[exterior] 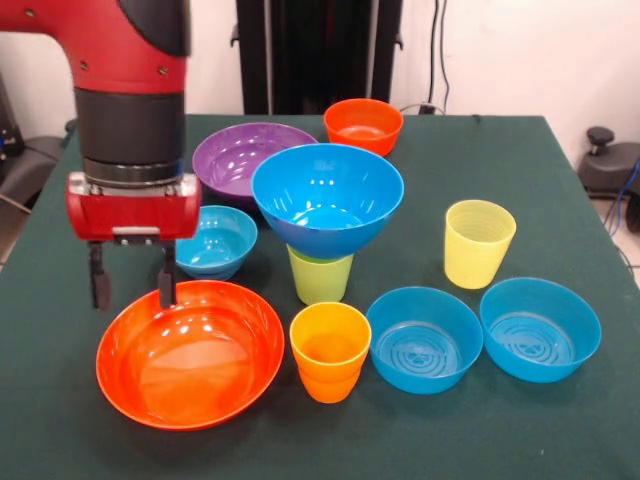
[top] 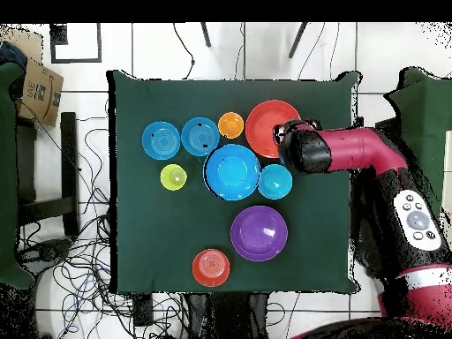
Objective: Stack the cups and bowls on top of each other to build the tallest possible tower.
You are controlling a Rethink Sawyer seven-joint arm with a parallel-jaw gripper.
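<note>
Front view, left to right. The end effector (exterior: 132, 290) hangs over the far rim of the large orange bowl (exterior: 190, 353), its two fingers parted to a moderate gap and holding nothing; the right finger appears to reach the rim, though whether it touches or straddles the wall cannot be told from this angle. Just behind sits the small blue bowl (exterior: 216, 241), and beyond it the large purple bowl (exterior: 242, 157). At centre, the orange cup (exterior: 330, 351) stands upright and open on the desk (exterior: 560, 420), just beside the large orange bowl. Behind it the large blue bowl (exterior: 327, 198) rests on the lime green cup (exterior: 320, 277): this is the only stack so far. The small orange bowl (exterior: 363, 125) lies at the far side. To the right stand the pale yellow cup (exterior: 479, 242) and two medium blue bowls (exterior: 424, 338) (exterior: 540, 328), apart from each other.

The step in hand is judged to be a rim grasp of the large orange bowl. Done well, one finger goes inside the wall and one outside, descending fully before closing, since glossy plastic may slip. The lift should be vertical to clear the neighbouring small blue bowl and orange cup.
</note>
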